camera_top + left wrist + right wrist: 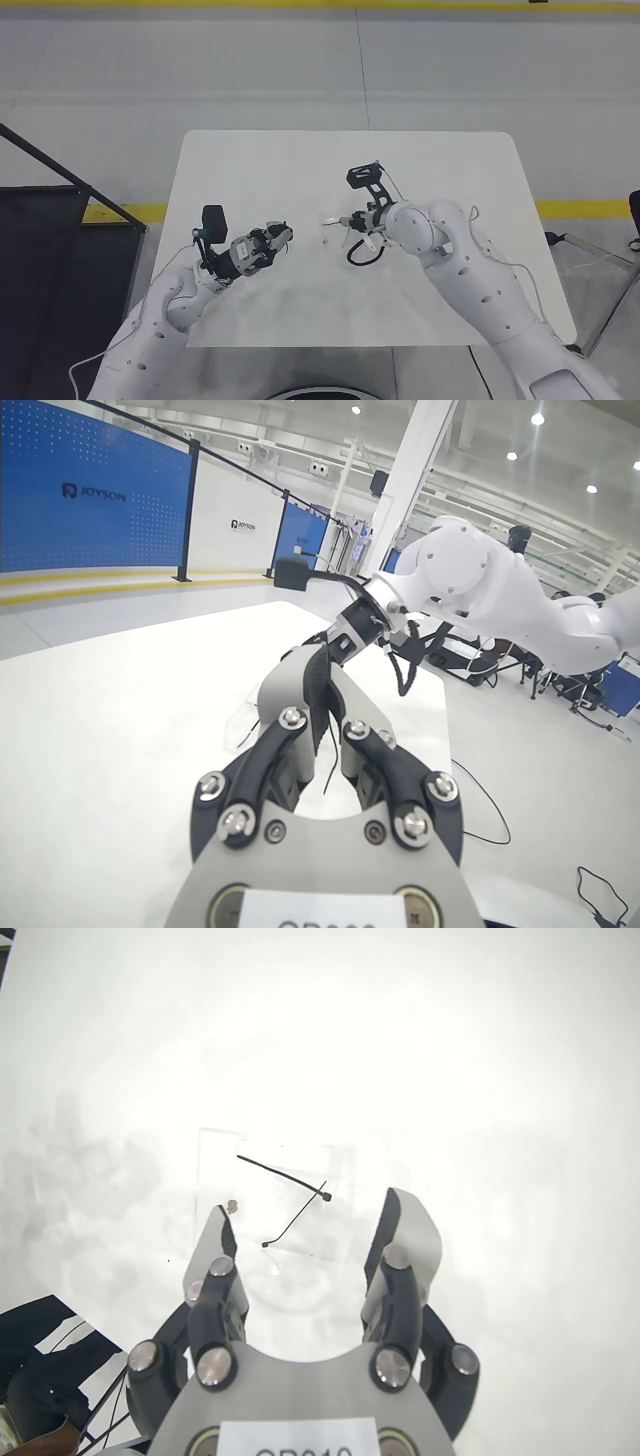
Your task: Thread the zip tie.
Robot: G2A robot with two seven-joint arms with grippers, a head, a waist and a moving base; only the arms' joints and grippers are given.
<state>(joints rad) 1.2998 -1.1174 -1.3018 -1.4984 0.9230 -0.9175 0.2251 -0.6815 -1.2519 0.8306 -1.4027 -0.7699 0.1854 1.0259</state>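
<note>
One white worktop [440, 180], carrying one clear tray [199, 1163] that held two loose zip ties [305, 1185], crossed. Right hand [307, 1202], spread, hung above the tray; left hand [322, 672], near the tray, pressed together on a third zip tie [335, 756], its thin tail dangling loose. Risk, as judged: so slight a pinch could let the tie twist or slip, spoiling tip-to-head alignment during threading.

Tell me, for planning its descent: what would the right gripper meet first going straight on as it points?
Most likely the crossed black zip ties on the clear plate, lying ahead between the open fingers of the right gripper; depth is unclear.
</note>
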